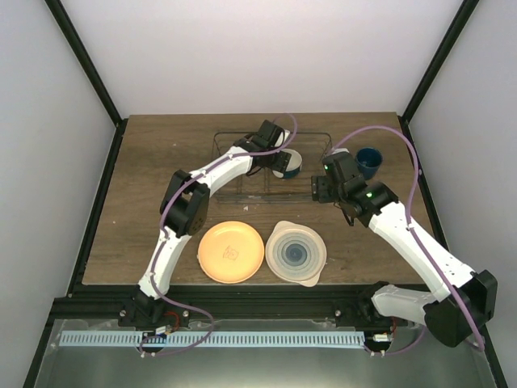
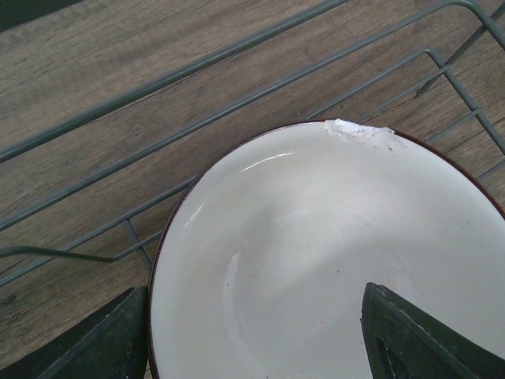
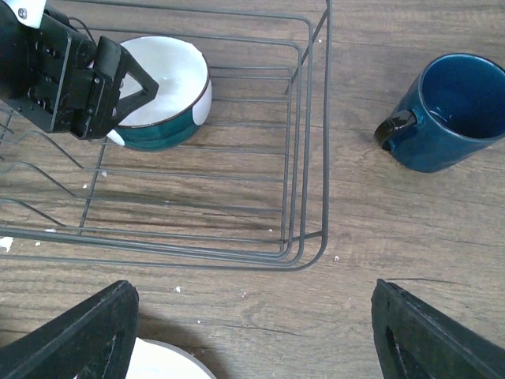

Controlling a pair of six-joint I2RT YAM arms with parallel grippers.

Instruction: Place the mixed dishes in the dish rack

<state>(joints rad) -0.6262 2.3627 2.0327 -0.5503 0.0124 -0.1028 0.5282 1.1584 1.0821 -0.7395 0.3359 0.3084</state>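
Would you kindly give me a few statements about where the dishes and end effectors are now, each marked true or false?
1. The small bowl sits inside the dish rack. True.
2. The dark blue mug stands in the rack. False: it is on the table, to the right of the rack.
3. The orange plate and blue-ringed plate lie side by side outside the rack. True.
4. The right end effector grips the mug. False: it is open and empty.

Bowl is glossy glazed, rack thin metal wire, table matt wood-grain
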